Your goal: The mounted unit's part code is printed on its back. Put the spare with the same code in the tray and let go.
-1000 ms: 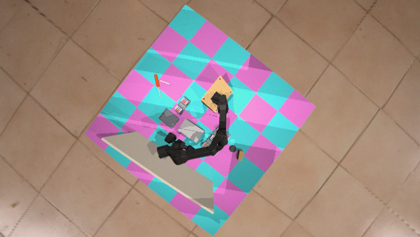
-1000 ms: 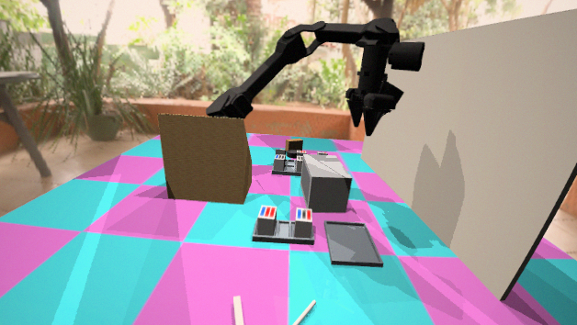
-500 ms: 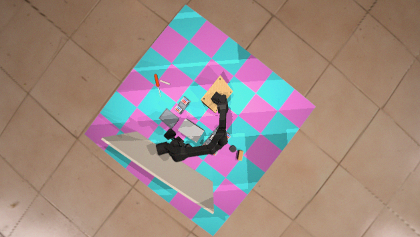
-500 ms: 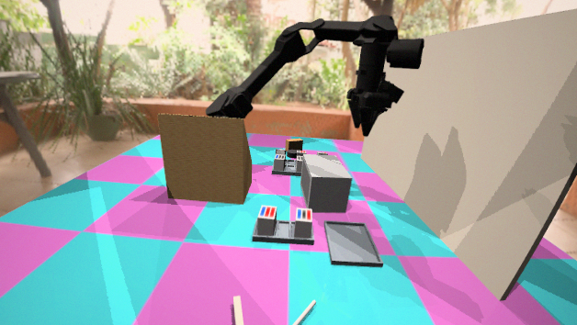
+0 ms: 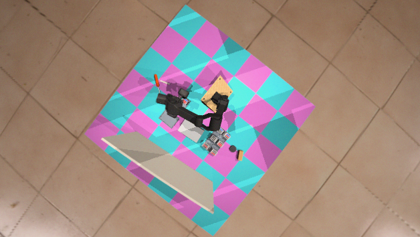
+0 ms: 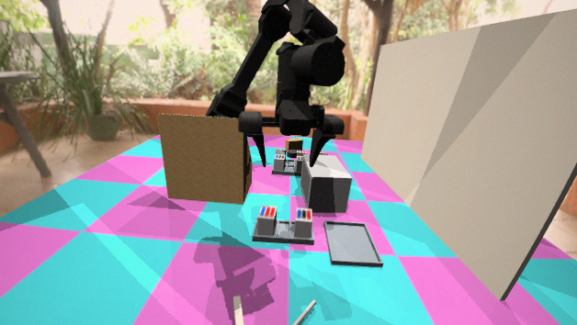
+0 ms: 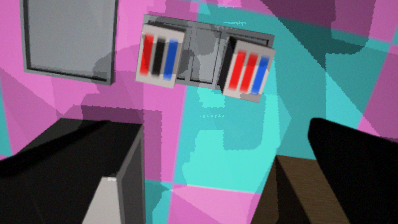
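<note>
Pink and turquoise checks cover the worktop (image 6: 92,257), with a garden behind it and a tall beige panel (image 6: 459,138) standing at the right side. Nearest in the exterior view lie two thin sticks at the front edge; behind them sits a flat dark grey tray with a raised rim (image 6: 332,243), which holds nothing, and just beside it, to its left, a low grey holder (image 6: 283,239) carrying two small grey spare blocks. The left spare (image 7: 158,57) shows stripes red, black, blue in the wrist view; the right spare (image 7: 247,72) shows red, red, blue; both images are a little blurred. Behind them stands a grey box, the mounted unit (image 6: 325,184), and a brown cardboard-like board (image 6: 204,158) at its left; farther still is a second holder with more small blocks (image 6: 287,162), too small to read.

The black jaws (image 6: 288,151) hang high above the near holder, spread wide and holding nothing; so I judge the step is choosing and approaching a spare, nothing is placed yet. The code on the unit's back is not visible now, so which spare matches I cannot tell. The next move would call for descending over the correct block, with the jaws on its two sides, without touching its neighbour.
</note>
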`<state>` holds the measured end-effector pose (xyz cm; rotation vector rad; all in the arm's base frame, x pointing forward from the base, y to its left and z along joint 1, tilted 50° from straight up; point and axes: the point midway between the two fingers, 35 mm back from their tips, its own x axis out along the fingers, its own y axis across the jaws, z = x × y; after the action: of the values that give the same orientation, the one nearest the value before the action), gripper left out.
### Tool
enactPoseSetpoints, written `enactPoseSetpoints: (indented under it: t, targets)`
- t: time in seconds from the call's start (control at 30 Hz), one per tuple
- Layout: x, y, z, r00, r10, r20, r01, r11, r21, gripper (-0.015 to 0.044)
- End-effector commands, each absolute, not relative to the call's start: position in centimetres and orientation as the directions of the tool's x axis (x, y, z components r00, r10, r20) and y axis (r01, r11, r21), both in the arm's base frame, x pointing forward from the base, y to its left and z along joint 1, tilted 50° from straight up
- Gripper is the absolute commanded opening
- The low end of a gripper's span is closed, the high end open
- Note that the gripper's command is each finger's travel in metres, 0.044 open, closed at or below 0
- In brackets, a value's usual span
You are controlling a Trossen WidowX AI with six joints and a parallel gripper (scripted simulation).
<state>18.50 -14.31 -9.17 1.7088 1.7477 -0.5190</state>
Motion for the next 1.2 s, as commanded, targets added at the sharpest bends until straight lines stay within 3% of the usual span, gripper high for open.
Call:
enactPoseSetpoints:
  t: [0.0,0.17,0.37,1.17]
  targets:
    - [15.1,-13.2,-10.7,0.033,0.75,-0.66,0.997,-0.068,-0.029,0.044]
    - [15.1,-13.2,-10.7,0.033,0.75,-0.66,0.997,-0.068,-0.029,0.044]
    - [15.3,-10.7,-13.7,0.033,0.751,-0.66,0.997,-0.068,-0.028,0.03]
    - [15.6,-8.9,-15.5,0.034,0.75,-0.661,0.997,-0.069,-0.028,0.03]
